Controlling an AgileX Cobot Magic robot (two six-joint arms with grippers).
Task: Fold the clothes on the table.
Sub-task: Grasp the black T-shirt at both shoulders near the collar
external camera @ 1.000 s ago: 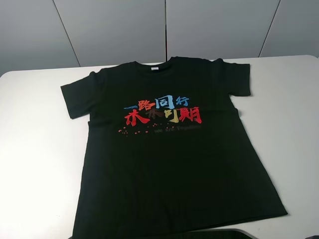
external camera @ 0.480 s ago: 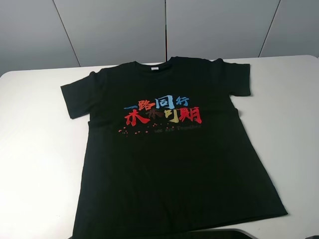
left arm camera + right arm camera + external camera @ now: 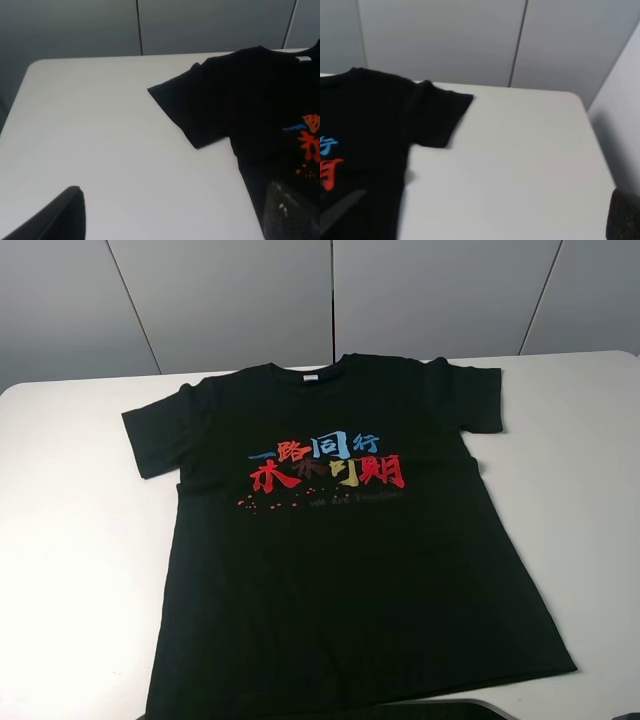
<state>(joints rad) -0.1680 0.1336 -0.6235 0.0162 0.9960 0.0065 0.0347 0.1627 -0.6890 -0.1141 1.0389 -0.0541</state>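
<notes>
- Here we see the black T-shirt (image 3: 340,580) lying flat and face up on the white table (image 3: 80,540). Its collar (image 3: 308,373) points toward the far edge, and its hem runs out of the high view at the near edge.
- Across the chest runs a print (image 3: 328,462) of red, blue and yellow characters, with small red specks below it on the left arm's side.
- Both short sleeves lie spread out on the tabletop: the left sleeve (image 3: 155,440) and the right sleeve (image 3: 478,395). Bare table shows beyond each of them.
- The body widens toward the hem, and we see no fold in it.
- We find the left gripper (image 3: 177,200) released in its wrist view. Its jaws stand wide apart with nothing held between them.
- One dark finger (image 3: 65,215) shows over bare table. The other is blurred and lies over the edge of the shirt's body, near the red characters.
- The right gripper (image 3: 480,207) is likewise spread wide and holds nothing.
- One of its fingers shows over the shirt's body, the other over the table close to its right edge.
- No finger touches cloth or table.
- Grey wall panels (image 3: 220,300) stand behind the table's far edge.
</notes>
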